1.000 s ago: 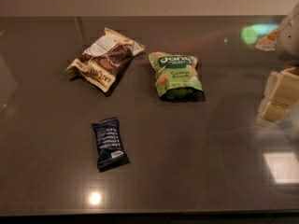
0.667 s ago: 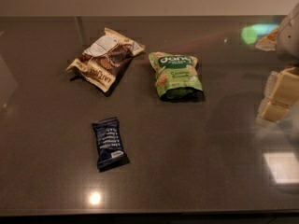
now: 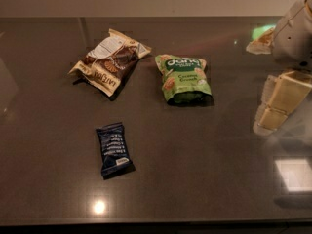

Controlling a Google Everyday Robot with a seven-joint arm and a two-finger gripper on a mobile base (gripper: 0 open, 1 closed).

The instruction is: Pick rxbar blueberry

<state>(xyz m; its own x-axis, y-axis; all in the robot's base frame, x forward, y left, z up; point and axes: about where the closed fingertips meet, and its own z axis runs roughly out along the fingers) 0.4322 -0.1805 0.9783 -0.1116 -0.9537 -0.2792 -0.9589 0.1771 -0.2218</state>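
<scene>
The rxbar blueberry [image 3: 113,149] is a small flat dark navy wrapper with pale text. It lies flat on the dark table [image 3: 204,179], left of centre and toward the front. My gripper [image 3: 280,104] hangs at the right edge of the view, cream-coloured, above the table and far to the right of the bar. It holds nothing that I can see.
A brown-and-cream snack bag [image 3: 110,61] lies at the back left. A green pouch [image 3: 183,78] lies at the back centre. The table's far edge meets a pale wall. Bright light reflections sit on the table at the front and right.
</scene>
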